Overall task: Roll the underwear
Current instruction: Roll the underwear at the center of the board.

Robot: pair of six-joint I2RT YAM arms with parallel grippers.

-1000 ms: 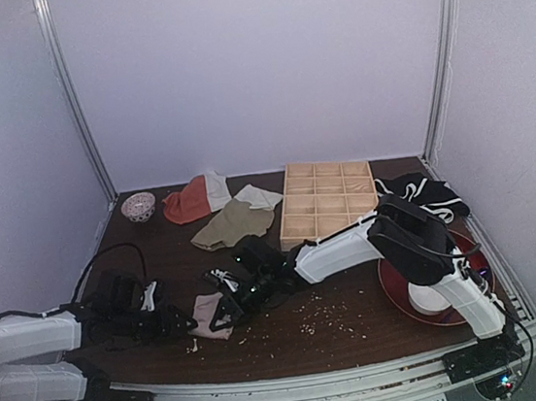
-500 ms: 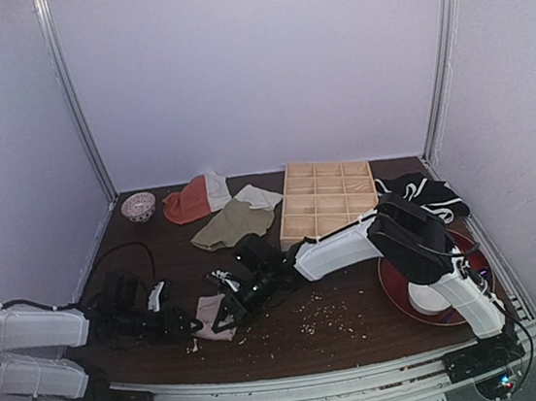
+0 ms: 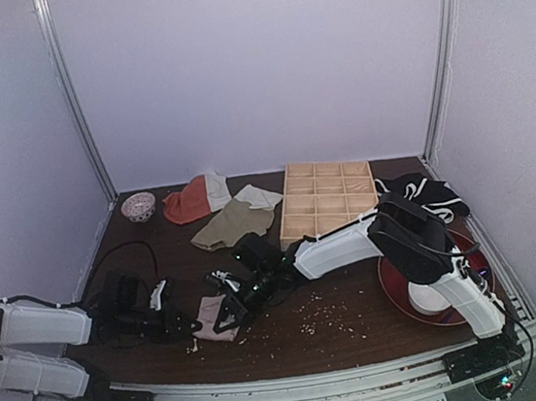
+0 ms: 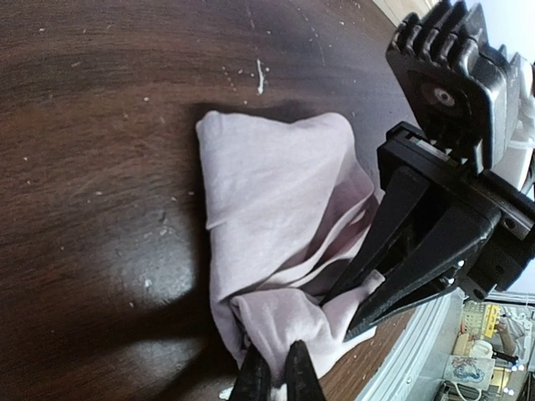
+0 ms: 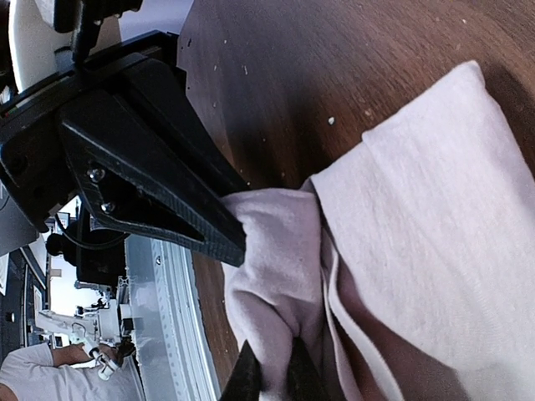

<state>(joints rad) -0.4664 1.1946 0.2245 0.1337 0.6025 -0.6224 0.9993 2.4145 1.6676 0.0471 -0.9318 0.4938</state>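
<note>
Left gripper (image 4: 276,376) newly closed on underwear (image 4: 267,192), right gripper (image 5: 269,376) clamped on it too

Counts on the table:
- Cloth items: 5. That's 1 dusty mauve-pink fabric underwear (image 3: 212,317), 1 crumpled olive-green cloth (image 3: 232,224), 1 orange-red and white cloth (image 3: 193,200), 1 small pale off-white cloth (image 3: 260,198), 1 black cloth with white stripes (image 3: 423,191).
- Small round patterned bowl (image 3: 139,207): 1.
- Pale wooden gridded compartment tray (image 3: 285,213): 1.
- Round dark-red plate (image 3: 393,293): 1.
- White-and-black robot arms: 2, left arm (image 3: 40,331) and right arm (image 3: 342,245).
- Pale crumbs (image 3: 317,323): many, too small to count.
</note>
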